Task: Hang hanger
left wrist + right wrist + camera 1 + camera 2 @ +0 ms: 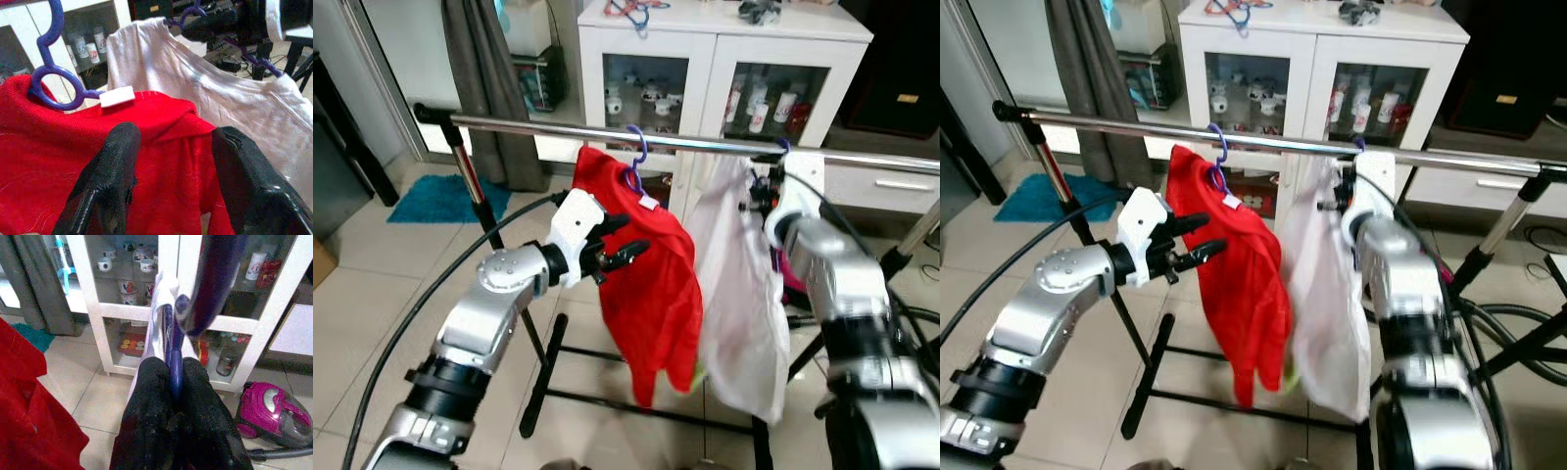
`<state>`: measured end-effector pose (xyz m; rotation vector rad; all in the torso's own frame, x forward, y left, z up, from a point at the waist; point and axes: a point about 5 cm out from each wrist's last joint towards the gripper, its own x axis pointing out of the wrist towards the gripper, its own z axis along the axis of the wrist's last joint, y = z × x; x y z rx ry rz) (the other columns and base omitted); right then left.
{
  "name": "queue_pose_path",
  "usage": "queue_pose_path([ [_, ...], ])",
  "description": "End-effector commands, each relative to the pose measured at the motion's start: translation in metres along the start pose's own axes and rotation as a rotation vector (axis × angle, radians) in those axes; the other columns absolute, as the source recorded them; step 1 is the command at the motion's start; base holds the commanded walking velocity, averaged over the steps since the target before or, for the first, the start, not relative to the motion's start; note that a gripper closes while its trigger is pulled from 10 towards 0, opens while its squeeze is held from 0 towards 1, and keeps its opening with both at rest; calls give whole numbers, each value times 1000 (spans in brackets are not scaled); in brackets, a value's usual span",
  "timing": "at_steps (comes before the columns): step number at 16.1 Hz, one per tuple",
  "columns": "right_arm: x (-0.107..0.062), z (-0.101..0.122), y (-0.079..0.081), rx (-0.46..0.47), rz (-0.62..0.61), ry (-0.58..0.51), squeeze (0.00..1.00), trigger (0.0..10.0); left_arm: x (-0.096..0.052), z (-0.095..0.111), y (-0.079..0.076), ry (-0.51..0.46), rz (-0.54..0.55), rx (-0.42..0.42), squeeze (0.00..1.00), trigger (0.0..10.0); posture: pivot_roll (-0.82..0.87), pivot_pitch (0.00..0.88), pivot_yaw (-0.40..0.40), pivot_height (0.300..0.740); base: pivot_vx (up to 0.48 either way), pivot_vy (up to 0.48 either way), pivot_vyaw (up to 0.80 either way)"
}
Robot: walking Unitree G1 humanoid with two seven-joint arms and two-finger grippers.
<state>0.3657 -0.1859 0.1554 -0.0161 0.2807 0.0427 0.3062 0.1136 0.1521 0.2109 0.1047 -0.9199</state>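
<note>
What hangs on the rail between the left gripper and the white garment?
The red garment on its purple hanger hangs there, seen in both eye views.

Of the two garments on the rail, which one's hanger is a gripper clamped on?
The white shirt: the right gripper is shut on its purple hanger. The red shirt hangs free; the open left gripper is beside it.

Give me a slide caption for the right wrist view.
Right claw shut on the purple hanger carrying a white shirt, before a white cabinet.

rail (548, 126) | holds: red garment (651, 284), white garment (744, 313) | each on purple hanger (634, 157)
</note>
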Motion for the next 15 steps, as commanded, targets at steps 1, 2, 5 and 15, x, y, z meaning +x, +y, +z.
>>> queue_pose_path([
  [1, 4, 0, -3, 7, -4, 31, 0, 10000, 3, 6, 1, 6, -24, 29, 0, 10000, 25, 0, 19, 740, 0, 0, 0],
  [2, 6, -3, -1, -1, 8, 61, 0, 10000, 4, 7, 1, 10, -37, 38, 0, 10000, 27, 0, 16, 740, 0, 0, 0],
  [5, -5, -10, -4, 19, 67, 59, 1000, 10000, 4, 10, 1, 4, -52, 33, 0, 10000, 23, 0, 21, 740, 0, 0, 0],
  [15, -132, 12, -6, -60, 577, -242, 1000, 10000, -20, 19, 16, -87, 202, -61, 0, 10000, 33, 0, 28, 740, 0, 130, 0],
])
